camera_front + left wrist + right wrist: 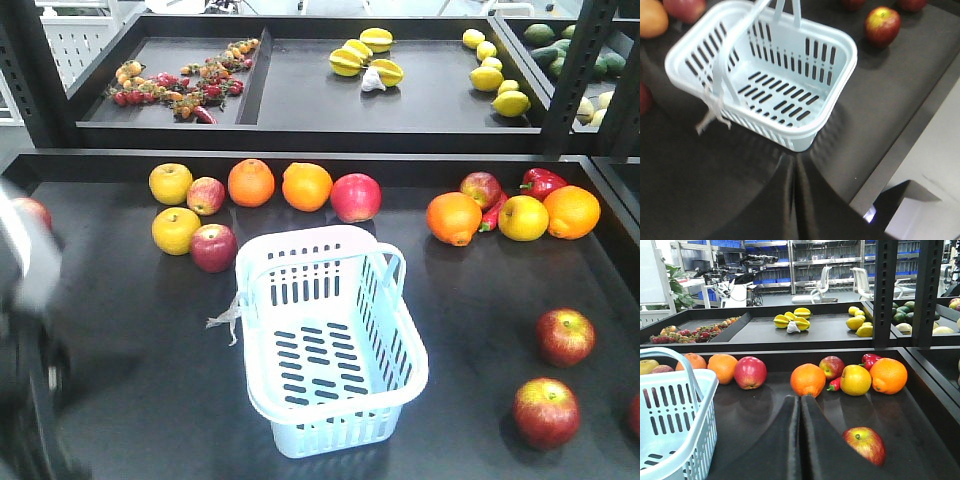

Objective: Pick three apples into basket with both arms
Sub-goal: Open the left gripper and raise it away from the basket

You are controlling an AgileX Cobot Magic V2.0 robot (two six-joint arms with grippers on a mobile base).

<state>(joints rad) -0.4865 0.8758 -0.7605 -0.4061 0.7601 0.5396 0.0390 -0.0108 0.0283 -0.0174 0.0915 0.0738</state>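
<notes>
The left tool (792, 160) is closed tight with nothing held, and the basket (805, 135) is set just past its tip. The right tool (800, 400) is closed too, empty; an apple (865, 444) lies beside it, probably not touched.

1 basket (330, 435), 4 oranges (307, 186), 3 yellow apples (175, 230), 8 red apples (565, 335)

Pale blue-white basket (335, 430) patterned with rows of slots, on a black surface (130, 330). By the right edge, a red apple (565, 336) streaked yellow. Dark red apple (214, 248) toward the back edge.
</notes>
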